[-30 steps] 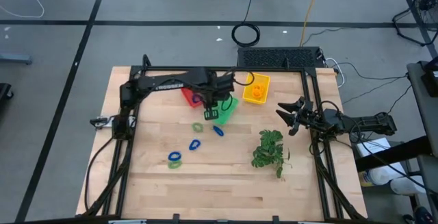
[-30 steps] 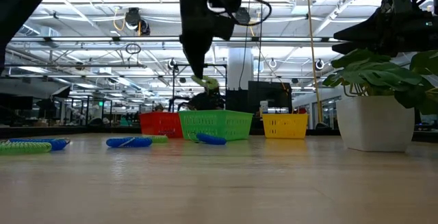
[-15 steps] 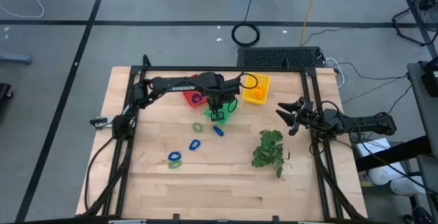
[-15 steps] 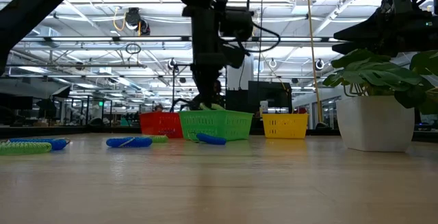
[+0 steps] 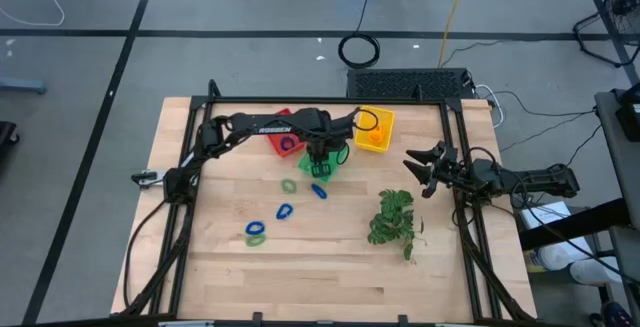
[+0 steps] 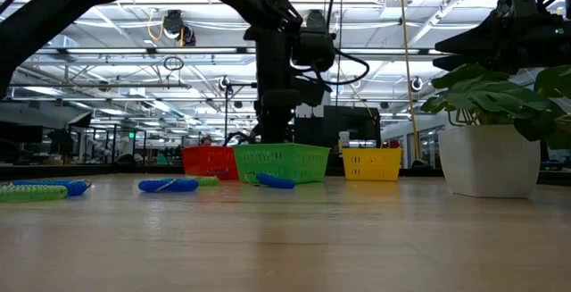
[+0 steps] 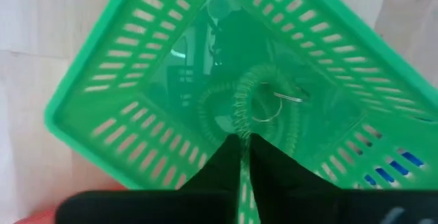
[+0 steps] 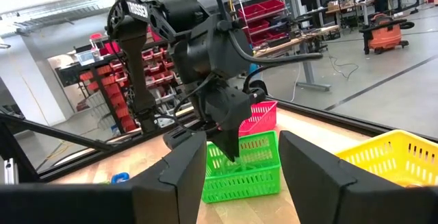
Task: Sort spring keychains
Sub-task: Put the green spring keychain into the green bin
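Materials check: plastic baskets and coils on bare wood.

You've got a pale wooden table [image 5: 330, 257], matt, with visible plank grain. The green basket [image 7: 137, 80] is glossy moulded plastic with a slotted mesh wall and a shiny floor that throws reflections. The green spring keychain [image 7: 263, 107] in it is ribbed coiled plastic carrying a thin bright metal ring. The left gripper [image 7: 245, 159] fingers look matt black. The yellow basket [image 8: 390, 157] and red basket [image 6: 210, 161] show the same slotted plastic.

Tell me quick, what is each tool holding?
Left tool: shut on a green keychain, down in the green basket.
Right tool: open, holding nothing.
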### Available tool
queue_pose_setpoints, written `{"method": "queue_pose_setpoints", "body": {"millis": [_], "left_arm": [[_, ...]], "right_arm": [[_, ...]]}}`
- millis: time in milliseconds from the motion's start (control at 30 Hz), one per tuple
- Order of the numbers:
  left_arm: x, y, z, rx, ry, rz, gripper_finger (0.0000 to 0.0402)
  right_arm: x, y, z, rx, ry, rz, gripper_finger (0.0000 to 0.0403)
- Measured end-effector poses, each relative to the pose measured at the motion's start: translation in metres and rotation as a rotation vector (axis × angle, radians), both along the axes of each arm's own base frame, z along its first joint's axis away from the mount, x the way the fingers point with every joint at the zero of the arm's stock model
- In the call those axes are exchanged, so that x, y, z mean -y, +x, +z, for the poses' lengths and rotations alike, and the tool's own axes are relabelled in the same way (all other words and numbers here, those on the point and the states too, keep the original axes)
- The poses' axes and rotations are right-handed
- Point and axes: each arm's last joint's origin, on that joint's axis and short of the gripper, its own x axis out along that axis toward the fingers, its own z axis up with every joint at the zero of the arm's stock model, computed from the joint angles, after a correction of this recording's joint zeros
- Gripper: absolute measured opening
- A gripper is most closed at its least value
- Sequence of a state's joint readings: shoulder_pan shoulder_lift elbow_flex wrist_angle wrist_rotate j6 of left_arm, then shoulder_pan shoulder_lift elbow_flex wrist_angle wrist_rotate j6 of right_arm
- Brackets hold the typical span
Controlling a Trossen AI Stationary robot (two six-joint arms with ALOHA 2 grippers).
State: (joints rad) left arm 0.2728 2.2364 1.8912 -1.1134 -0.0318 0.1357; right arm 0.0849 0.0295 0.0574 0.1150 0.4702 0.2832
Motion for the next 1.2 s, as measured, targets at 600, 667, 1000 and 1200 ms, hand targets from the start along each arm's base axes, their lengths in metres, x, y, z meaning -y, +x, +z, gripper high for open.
{"method": "queue_pose_setpoints", "body": {"millis": [600,667,1000,1200], "left_arm": [[0.015,-0.005,0.021,0.014,-0.006,0.014,0.026],[0.023,-0.006,0.032,0.039,0.006,0.004,0.0282],[0.073,-0.013,0.078,0.151,0.063,0.031,0.0318],[0.106,-0.015,0.088,0.186,0.041,0.045,0.0301]], "right_arm": [[0.0,0.0,0.0,0.0,0.0,0.0,0.0171],[0.0,0.0,0.0,0.0,0.0,0.0,0.0171],[0.0,0.0,0.0,0.001,0.0,0.0,0.0171],[0.0,0.0,0.0,0.001,0.0,0.0,0.0171]]}}
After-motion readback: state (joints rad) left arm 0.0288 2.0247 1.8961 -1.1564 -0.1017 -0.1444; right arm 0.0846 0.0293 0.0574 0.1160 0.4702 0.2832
